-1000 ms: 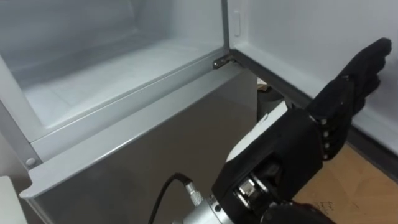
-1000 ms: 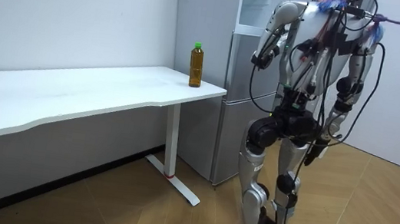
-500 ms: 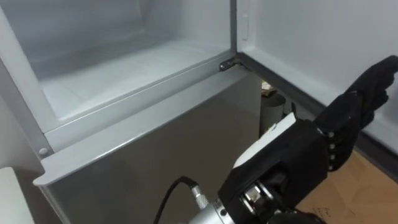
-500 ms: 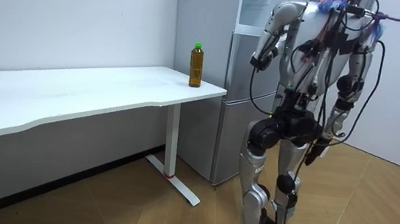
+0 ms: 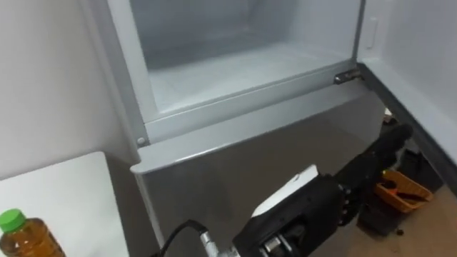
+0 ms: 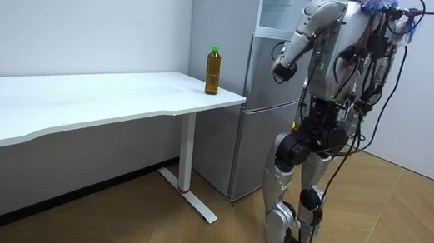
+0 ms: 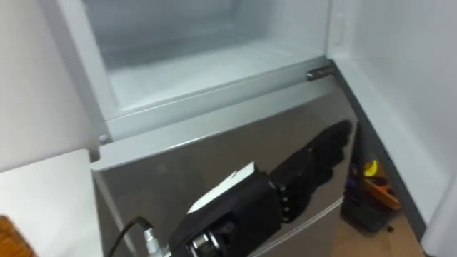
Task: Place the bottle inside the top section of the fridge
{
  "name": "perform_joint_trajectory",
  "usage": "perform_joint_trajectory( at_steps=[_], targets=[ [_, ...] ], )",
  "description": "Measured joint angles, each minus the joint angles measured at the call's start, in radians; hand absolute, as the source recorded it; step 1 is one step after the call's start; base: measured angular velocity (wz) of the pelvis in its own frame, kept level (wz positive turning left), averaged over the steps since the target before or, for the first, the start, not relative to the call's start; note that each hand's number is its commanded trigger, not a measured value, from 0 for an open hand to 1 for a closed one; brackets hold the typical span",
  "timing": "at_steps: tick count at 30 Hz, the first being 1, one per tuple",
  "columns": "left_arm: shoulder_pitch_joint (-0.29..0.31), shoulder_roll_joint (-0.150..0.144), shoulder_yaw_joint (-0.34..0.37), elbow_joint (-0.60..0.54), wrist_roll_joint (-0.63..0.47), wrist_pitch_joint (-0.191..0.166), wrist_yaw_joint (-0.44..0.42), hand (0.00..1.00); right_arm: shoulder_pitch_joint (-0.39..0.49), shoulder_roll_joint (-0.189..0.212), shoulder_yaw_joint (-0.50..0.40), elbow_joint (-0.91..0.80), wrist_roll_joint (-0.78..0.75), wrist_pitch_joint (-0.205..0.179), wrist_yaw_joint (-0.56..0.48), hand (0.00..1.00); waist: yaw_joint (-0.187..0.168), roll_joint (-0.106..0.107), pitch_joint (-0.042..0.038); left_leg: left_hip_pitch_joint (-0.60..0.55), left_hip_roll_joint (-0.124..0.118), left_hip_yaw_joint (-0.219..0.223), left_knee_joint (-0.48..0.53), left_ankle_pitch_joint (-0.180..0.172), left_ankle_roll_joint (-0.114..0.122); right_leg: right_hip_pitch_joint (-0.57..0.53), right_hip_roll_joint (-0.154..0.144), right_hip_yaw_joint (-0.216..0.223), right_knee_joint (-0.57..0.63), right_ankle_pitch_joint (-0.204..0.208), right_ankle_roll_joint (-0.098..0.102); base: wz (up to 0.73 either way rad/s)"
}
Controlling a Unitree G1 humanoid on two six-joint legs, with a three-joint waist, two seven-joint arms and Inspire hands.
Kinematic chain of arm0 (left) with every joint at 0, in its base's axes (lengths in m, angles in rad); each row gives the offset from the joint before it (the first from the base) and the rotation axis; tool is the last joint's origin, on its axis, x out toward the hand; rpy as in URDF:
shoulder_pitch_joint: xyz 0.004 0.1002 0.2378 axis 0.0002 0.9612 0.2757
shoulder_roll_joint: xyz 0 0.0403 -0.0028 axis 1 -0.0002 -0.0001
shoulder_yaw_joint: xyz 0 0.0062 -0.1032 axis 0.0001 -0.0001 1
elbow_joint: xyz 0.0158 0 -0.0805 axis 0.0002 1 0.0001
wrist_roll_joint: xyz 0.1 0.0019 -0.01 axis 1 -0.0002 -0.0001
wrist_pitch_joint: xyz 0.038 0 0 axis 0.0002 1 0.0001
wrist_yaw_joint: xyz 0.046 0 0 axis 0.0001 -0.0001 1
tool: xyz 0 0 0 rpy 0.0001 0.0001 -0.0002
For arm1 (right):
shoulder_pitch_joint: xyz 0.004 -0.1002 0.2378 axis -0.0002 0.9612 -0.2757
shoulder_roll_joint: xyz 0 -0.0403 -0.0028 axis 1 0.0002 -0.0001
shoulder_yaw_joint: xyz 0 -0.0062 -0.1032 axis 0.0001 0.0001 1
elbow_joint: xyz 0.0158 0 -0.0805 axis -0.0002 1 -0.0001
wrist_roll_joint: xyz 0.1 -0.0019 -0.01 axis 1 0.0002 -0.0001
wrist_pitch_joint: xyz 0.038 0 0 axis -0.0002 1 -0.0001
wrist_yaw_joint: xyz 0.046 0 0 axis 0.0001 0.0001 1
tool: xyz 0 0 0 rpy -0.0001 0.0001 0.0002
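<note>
1. The robot stands facing the tall silver metal fridge (image 6: 259, 119), which is just beside the end of the long white desk (image 6: 102, 102)
2. The fridge's upper compartment (image 5: 235, 68) is open and its white floor is bare, with the upper door (image 5: 428, 50) swung out to the right, so the opening step looks done
3. The amber plastic bottle with a green cap (image 5: 20, 237) stands upright on the desk's corner nearest the fridge, well apart from both hands and not yet picked up
4. The black left hand (image 5: 364, 171) hovers in front of the fridge's lower silver door (image 5: 250, 164), released, with its fingers straight and nothing in them
5. The right hand (image 6: 357, 142) hangs low beside the hip on the room view's right, too small to tell whether it is released or clenched
6. By these pictures the task is early: the robot has to reach to the desk corner, grasp the bottle, carry it to the open compartment and set it down inside
</note>
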Motion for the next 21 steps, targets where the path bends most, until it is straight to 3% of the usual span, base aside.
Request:
perform_joint_trajectory(
  at_steps=[7, 12, 21],
  targets=[
    [0.015, 0.001, 0.114, -0.017, 0.0, -0.002, 0.003, 0.0, 0.023, 0.0, 0.002, -0.007, -0.041, -0.02, 0.002, 0.0, 0.048, -0.003, -0.0024, -0.015, -0.009, -0.037, 0.003, 0.007, 0.001, 0.006, -0.01, -0.039, -0.001, -0.007, 0.001, 0.17],
    [0.018, 0.001, 0.134, -0.035, -0.001, -0.023, 0.003, 0.0, 0.028, -0.001, 0.0, -0.009, -0.055, -0.032, 0.01, 0.0, 0.055, -0.005, -0.0072, -0.008, -0.008, -0.045, 0.002, 0.007, 0.001, 0.014, -0.009, -0.047, 0.002, -0.007, 0.001, 0.05],
    [0.034, 0.001, 0.131, -0.035, -0.001, -0.025, 0.005, 0.0, 0.042, -0.003, -0.002, -0.003, -0.071, -0.04, 0.009, 0.0, 0.047, -0.004, -0.0066, 0.009, -0.009, -0.044, 0.006, 0.007, 0.001, 0.04, -0.009, -0.047, -0.013, -0.007, 0.001, 0.0]
  ],
)
